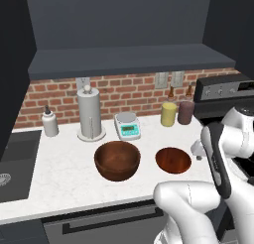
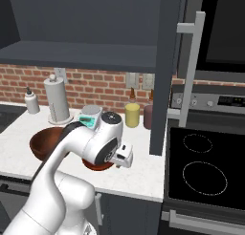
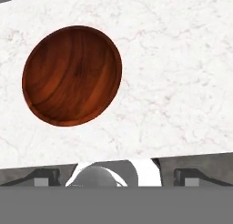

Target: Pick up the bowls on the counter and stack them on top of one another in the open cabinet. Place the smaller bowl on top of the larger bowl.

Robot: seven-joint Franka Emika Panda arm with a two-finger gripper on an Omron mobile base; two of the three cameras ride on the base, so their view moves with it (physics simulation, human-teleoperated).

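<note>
**Both bowls on the counter, my hand empty above them**

Here the smaller bowl [image 1: 173, 159] sits upright on the counter [image 1: 64, 173], glossy inside facing up, apart from the larger bowl [image 1: 117, 160], which stands on its left as the left base view shows it. From my hand view the smaller bowl [image 3: 72, 76] lies below me, off to the upper left, on bare marble. My gripper [image 2: 123, 156] hangs over the counter just beside that bowl with its jaws spread wide and nothing between them; my fingertips [image 3: 45, 176] stand well apart at the bottom of the hand view.

Behind the bowls, along the brick wall, stand a small kitchen scale [image 1: 128, 125], a paper towel holder [image 1: 90, 114], a soap bottle [image 1: 49, 122], a yellow canister [image 1: 168, 114] and a dark one [image 1: 186, 112]. The open cabinet [image 1: 129, 59] hangs above them, its shelf bare. The stovetop [image 2: 206, 167] lies to the right.
</note>
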